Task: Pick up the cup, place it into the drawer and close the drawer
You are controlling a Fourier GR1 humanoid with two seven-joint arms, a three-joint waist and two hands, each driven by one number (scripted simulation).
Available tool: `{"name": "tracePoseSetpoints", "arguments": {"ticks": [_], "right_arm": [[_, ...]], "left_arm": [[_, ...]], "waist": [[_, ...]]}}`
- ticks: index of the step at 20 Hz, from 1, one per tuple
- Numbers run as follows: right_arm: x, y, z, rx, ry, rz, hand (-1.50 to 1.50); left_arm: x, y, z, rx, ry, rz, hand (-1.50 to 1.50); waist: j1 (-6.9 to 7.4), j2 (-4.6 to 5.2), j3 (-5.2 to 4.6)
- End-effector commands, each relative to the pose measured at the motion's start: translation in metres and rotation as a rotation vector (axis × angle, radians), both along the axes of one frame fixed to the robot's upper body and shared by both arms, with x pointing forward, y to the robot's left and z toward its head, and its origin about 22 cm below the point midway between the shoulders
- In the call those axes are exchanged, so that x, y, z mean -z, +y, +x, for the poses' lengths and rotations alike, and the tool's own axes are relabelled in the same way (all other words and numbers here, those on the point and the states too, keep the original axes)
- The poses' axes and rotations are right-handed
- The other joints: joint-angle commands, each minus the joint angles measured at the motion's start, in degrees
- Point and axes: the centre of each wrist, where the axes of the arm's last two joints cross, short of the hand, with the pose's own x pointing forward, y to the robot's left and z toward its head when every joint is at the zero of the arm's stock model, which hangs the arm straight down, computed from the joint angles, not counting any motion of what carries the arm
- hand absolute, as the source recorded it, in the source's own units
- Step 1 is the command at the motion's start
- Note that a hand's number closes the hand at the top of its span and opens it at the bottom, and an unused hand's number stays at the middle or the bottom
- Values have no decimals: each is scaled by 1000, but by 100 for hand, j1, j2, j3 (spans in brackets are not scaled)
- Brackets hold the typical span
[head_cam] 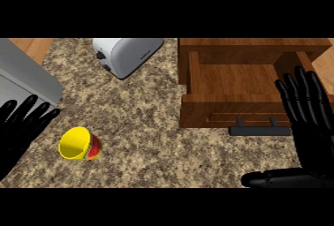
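Left robot hand (16,132) is spread and holds nothing; the yellow cup (78,143) stands upright on the table (150,132) just to its right. Right robot hand (312,137) is spread and empty, at the open drawer's (228,81) right end.

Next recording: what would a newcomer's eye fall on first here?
The bright yellow cup on the speckled counter, lower left. Then the open wooden drawer at upper right, nothing visible inside. The left robot hand and right robot hand rest open at the edges.

Speckled brown granite counter (150,132). White toaster (127,55) near its far edge. Grey fixture (26,79) at left, possibly a sink.
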Motion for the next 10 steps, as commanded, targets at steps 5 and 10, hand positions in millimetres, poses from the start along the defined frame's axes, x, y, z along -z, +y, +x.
{"name": "tracePoseSetpoints", "arguments": {"ticks": [5, 10], "right_arm": [[-10, -8, 3, -2, -7, -2, -150], [-3, -16, -5, 5, -4, -6, -150]], "left_arm": [[5, 21, 3, 4, 35, 23, -150], [12, 9, 3, -20, 59, 16, -150]], "waist": [[-9, -2, 1], [-15, -4, 2]]}}
